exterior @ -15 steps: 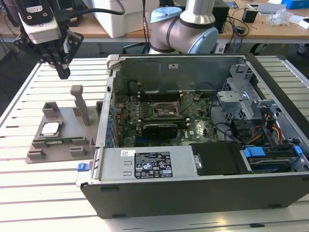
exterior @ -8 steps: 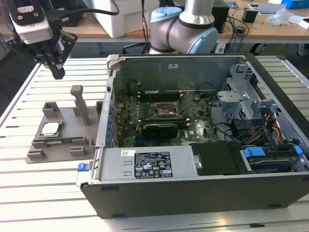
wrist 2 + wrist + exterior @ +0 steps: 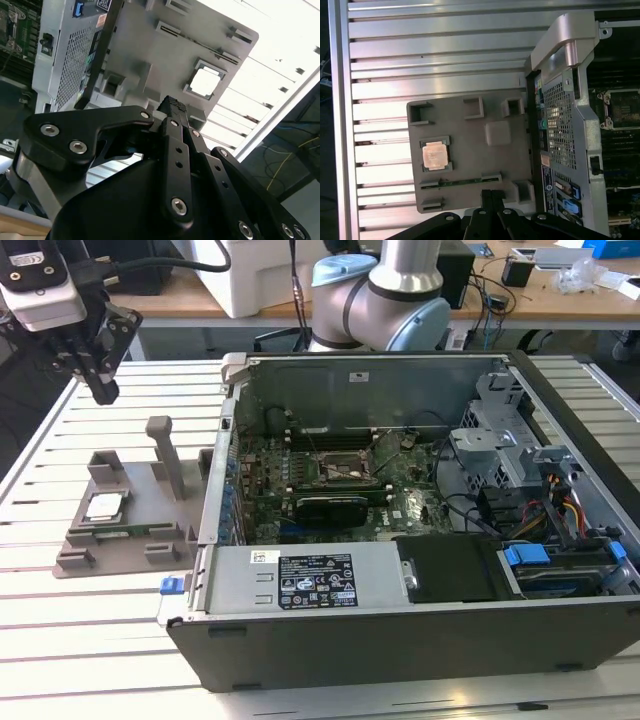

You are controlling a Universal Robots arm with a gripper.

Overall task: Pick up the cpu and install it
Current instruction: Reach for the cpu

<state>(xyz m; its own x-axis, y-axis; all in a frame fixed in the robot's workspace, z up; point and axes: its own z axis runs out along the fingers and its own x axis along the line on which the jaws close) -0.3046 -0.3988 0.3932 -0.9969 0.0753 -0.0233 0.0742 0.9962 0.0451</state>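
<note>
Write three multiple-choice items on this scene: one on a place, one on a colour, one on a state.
1. Where is the cpu? A) in the socket B) in the tray C) on the floor
2. What colour is the tray? A) red B) yellow C) grey
3. The computer case is: A) open B) closed C) wrapped in foil
Answers: B, the cpu lies in the tray's recess, apart from the gripper; C, the tray is grey in all views; A, the motherboard shows inside.
</note>
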